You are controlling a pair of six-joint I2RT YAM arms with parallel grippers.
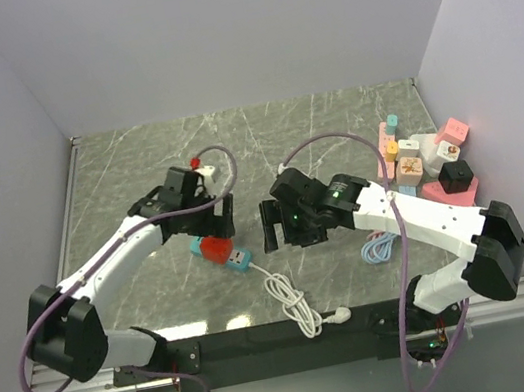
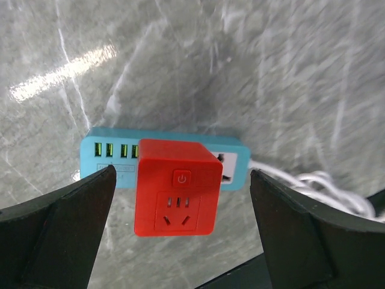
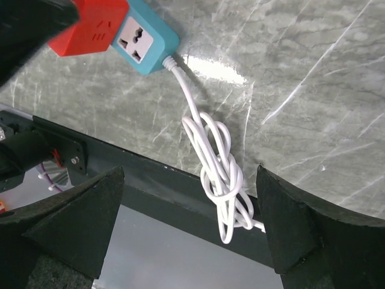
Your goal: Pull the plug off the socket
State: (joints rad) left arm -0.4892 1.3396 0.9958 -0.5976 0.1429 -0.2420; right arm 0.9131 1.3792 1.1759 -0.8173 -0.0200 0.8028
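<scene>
Grey marble table [image 1: 332, 133] | my left pincer [image 2: 180, 180] gaped wide, red plug [image 2: 177, 192] seated in blue socket strip [image 2: 108, 150], framed between its fingers, untouched | my right pincer [image 1: 282, 225] open too, white cord [image 3: 216, 168] coiled beneath it

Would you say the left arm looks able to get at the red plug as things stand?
Probably yes: the left gripper stands open with the red plug between its fingers in the wrist view, and nothing else lies in that gap.

Bright, soft glare on table [image 2: 60, 75]
</scene>
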